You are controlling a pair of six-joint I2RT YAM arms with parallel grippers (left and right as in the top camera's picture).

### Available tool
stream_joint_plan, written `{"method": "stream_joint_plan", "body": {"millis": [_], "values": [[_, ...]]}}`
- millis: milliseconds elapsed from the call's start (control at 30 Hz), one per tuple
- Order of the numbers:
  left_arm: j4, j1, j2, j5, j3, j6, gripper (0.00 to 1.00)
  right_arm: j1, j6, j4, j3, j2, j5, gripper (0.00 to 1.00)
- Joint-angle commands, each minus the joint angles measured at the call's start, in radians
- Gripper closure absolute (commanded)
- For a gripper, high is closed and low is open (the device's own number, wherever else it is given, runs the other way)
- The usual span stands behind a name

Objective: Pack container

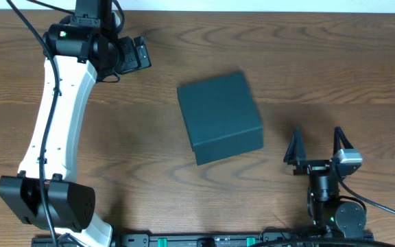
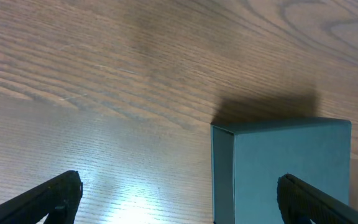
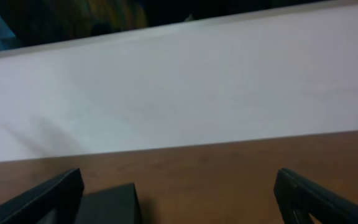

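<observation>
The container (image 1: 219, 116) is a dark teal-grey square box with its lid down, standing near the middle of the wooden table, turned slightly. My left gripper (image 1: 137, 55) is open and empty at the far left, well apart from the container. In the left wrist view the container (image 2: 284, 168) lies at lower right, with the open jaws (image 2: 179, 193) over bare table beside its left edge. My right gripper (image 1: 315, 145) is open and empty just right of the container. In the right wrist view a dark corner of the container (image 3: 107, 205) shows by the left finger of the open jaws (image 3: 179, 196).
The left arm's white link (image 1: 53, 116) runs along the table's left side. A black rail (image 1: 204, 240) lies along the front edge. The right wrist view shows the table's far edge and a white wall (image 3: 179, 93) beyond it.
</observation>
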Motion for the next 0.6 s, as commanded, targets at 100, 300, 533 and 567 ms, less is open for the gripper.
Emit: {"method": "stream_joint_plan", "body": {"millis": [100, 300, 533, 567], "values": [[-0.006, 0.002, 0.007, -0.005, 0.003, 0.005, 0.01, -0.002, -0.022, 0.023, -0.057, -0.01, -0.039, 0.01], [-0.006, 0.002, 0.007, -0.005, 0.003, 0.005, 0.01, -0.008, -0.043, 0.021, -0.089, -0.017, -0.06, 0.01], [-0.006, 0.002, 0.007, -0.005, 0.003, 0.005, 0.01, -0.019, -0.087, 0.023, -0.115, -0.053, -0.098, 0.01], [-0.006, 0.002, 0.007, -0.005, 0.003, 0.006, 0.01, -0.021, -0.089, 0.025, -0.115, -0.053, -0.098, 0.01]]}}
